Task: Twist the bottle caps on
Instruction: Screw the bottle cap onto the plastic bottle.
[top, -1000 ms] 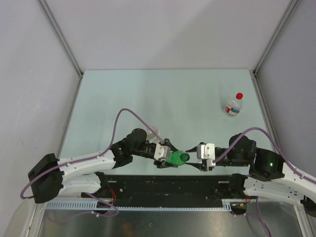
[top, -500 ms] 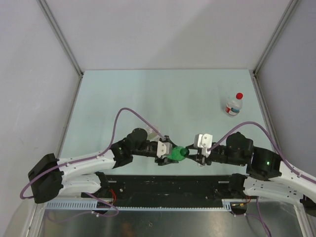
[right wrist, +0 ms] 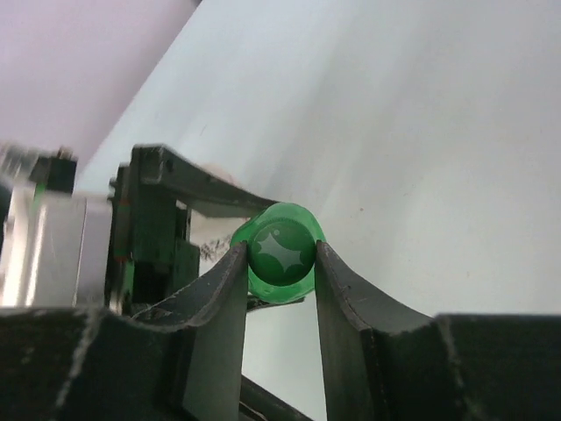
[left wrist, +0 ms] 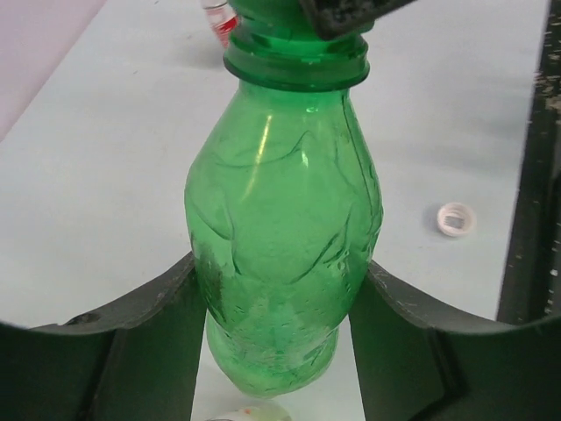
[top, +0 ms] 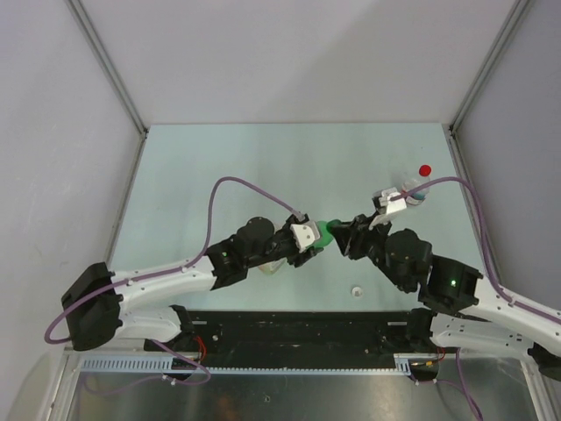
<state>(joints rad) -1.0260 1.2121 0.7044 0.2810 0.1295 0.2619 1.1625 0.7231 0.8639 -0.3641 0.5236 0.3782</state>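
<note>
Green cap (right wrist: 282,250), pinched by right hand (right wrist: 280,256), tops bottle (left wrist: 285,219) in left hand (left wrist: 280,303).

A pale blue-green surface (top: 263,167) is lying flat between grey walls. A black strip (top: 298,329) is running along its near edge.

A white cap (top: 357,290) is lying by itself on the surface, close to that strip, with its open side facing up (left wrist: 456,218).

A small clear bottle (top: 415,189) is standing far back on the right side. It is wearing a red cap (top: 425,170), and a red label is showing on it (left wrist: 219,13).

Something else clear (top: 272,266) is sitting on the surface near the middle. It is mostly hidden, so what it is cannot be told.
</note>
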